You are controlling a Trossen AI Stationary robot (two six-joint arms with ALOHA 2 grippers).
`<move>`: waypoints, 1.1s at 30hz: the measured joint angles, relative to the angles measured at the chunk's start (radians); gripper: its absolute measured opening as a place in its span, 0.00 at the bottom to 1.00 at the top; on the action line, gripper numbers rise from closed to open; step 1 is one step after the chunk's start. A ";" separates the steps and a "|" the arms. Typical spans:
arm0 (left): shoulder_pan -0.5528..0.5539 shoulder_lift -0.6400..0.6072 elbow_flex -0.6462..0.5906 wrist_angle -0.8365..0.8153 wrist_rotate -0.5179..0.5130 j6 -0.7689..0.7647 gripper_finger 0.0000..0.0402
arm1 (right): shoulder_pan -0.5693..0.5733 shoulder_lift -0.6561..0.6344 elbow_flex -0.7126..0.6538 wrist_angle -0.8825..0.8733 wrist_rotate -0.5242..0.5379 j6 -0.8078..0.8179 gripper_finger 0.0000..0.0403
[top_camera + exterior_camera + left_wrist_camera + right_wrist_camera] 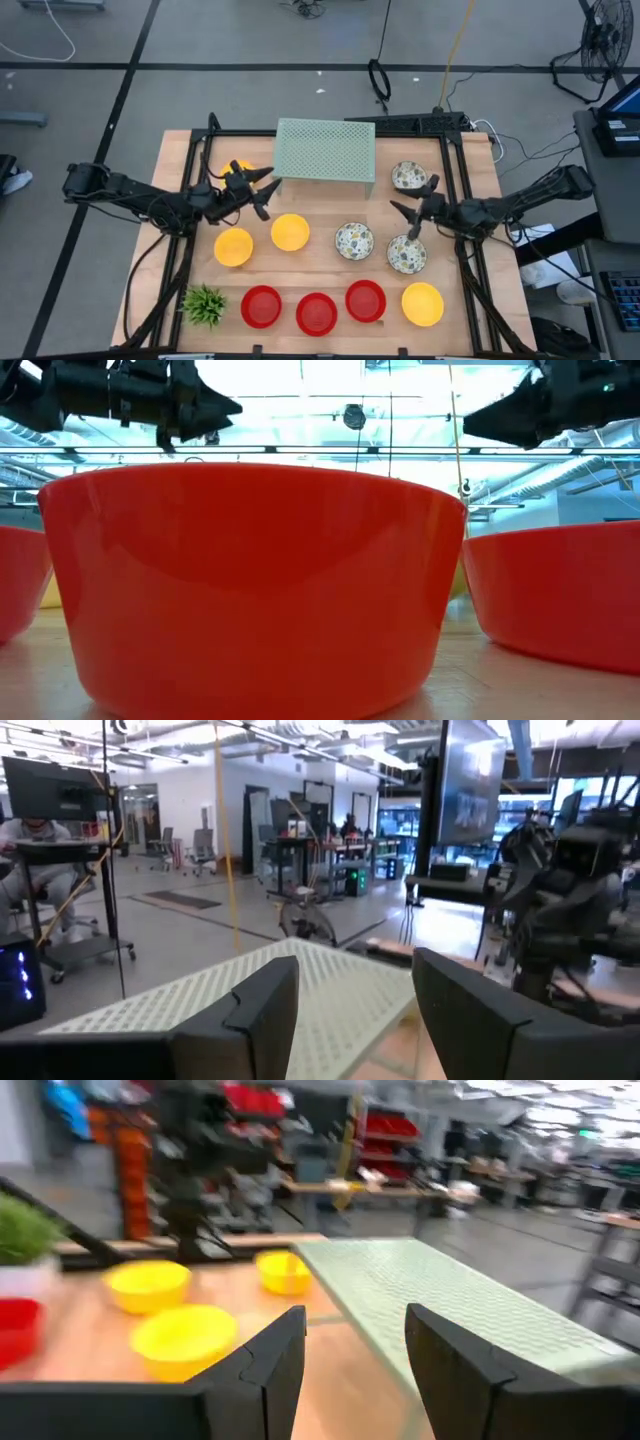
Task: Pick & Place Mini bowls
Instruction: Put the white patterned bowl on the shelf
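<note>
Above the table at 9 o'clock, left gripper [268,192] jaws apart, empty; right gripper [412,215] at 3 o'clock likewise. Mini bowls [290,232] all sit loose on the table [310,262], none on the mesh stand [325,150]. Placing looks unstarted.

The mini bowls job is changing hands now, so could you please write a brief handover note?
Left gripper: open, empty, raised beside the pale green mesh stand.
Right gripper: open, empty, raised among the whitish speckled bowls.
Bowls: all on the wooden table; small yellow bowls mid-left, small red bowls along the front.
Done: nothing evident.
Left: apparently every bowl.
</note>
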 joint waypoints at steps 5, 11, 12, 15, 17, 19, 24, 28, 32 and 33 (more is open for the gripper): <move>-0.003 0.000 0.028 -0.008 0.008 -0.012 0.50 | -0.033 0.047 0.072 -0.189 0.087 0.080 0.40; -0.002 0.000 0.029 -0.010 0.089 -0.003 0.50 | -0.129 0.132 0.223 -0.434 0.010 0.187 0.40; -0.002 0.000 0.029 -0.010 0.099 -0.007 0.50 | -0.148 0.147 0.253 -0.483 -0.016 0.200 0.40; -0.002 0.000 0.029 -0.013 0.106 -0.040 0.50 | -0.206 0.202 0.348 -0.641 -0.115 0.263 0.40; -0.002 0.000 0.029 -0.014 0.106 -0.074 0.50 | -0.243 0.236 0.402 -0.752 -0.190 0.316 0.40; -0.002 0.000 0.029 -0.018 0.106 -0.117 0.50 | -0.279 0.264 0.437 -0.849 -0.269 0.377 0.40; -0.002 0.000 0.029 -0.041 0.106 -0.198 0.50 | -0.345 0.311 0.450 -0.976 -0.423 0.493 0.40; -0.002 0.000 0.029 -0.072 0.106 -0.234 0.50 | -0.383 0.343 0.451 -1.034 -0.448 0.509 0.40; -0.002 0.000 0.029 -0.103 0.106 -0.262 0.50 | -0.436 0.384 0.451 -1.063 -0.448 0.532 0.40; -0.002 0.000 0.029 -0.108 0.106 -0.267 0.50 | -0.453 0.397 0.451 -1.065 -0.448 0.551 0.40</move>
